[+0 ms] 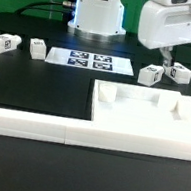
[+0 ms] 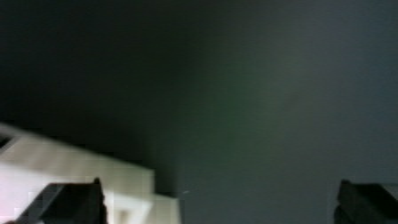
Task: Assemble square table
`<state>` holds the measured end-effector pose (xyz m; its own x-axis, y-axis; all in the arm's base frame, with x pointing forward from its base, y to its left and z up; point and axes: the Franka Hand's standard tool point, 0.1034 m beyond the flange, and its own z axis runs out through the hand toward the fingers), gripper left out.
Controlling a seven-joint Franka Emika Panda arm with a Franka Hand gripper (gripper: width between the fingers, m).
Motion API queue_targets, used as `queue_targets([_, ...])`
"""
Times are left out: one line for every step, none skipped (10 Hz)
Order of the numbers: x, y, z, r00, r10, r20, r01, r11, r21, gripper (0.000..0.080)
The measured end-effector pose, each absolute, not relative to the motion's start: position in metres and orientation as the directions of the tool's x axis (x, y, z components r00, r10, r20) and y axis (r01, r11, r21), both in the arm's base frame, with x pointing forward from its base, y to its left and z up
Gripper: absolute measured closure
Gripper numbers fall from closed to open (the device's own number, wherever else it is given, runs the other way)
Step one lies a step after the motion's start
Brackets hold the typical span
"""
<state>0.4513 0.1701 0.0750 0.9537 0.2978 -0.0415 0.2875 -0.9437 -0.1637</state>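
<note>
The black table (image 1: pixel 39 89) carries the marker board (image 1: pixel 90 59). Two short white legs (image 1: pixel 37 47) lie to the exterior view's left of the board, and two more to its right. In front of the board lie the square slab (image 1: pixel 153 104) and a long border bar (image 1: pixel 37 126).

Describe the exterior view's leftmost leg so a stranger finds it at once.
Find the marker board on the black table. On the exterior view's left of it lie two short white legs. Take the outer leg, by the picture's edge; the inner leg lies between it and the board.
</note>
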Motion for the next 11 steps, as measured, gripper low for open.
queue_targets([0.441,0.191,0.072,0.978,0.201,-0.060,0.190,-0.969,-0.158,0.0151])
queue_targets([0.438,0.198,0.067,0.982,0.178,-0.058,0.166,-0.973,-0.163,0.0151])
queue_targets([0.439,0.197,0.068,0.986,0.153,-0.063,0.141,-0.976,-0.168,0.0151])
queue_targets([0.439,0.197,0.068,0.986,0.157,-0.063,0.144,-0.975,-0.168,0.0151])
queue_targets([0.437,0.197,0.068,0.984,0.158,-0.080,0.143,-0.976,-0.167,0.0151])
queue_targets([0.433,0.200,0.067,0.985,0.148,-0.087,0.132,-0.978,-0.162,0.0151])
queue_targets([0.416,0.209,0.062,0.978,0.169,-0.119,0.152,-0.978,-0.143,0.0151])
queue_targets([0.397,0.210,0.058,0.958,0.218,-0.189,0.197,-0.973,-0.124,0.0151])
queue_targets([0.385,0.203,0.056,0.941,0.238,-0.238,0.216,-0.969,-0.117,0.0151])
queue_targets([0.375,0.193,0.054,0.913,0.247,-0.324,0.223,-0.969,-0.110,0.0151])
queue_targets([0.375,0.191,0.053,0.897,0.240,-0.372,0.212,-0.970,-0.115,0.0151])
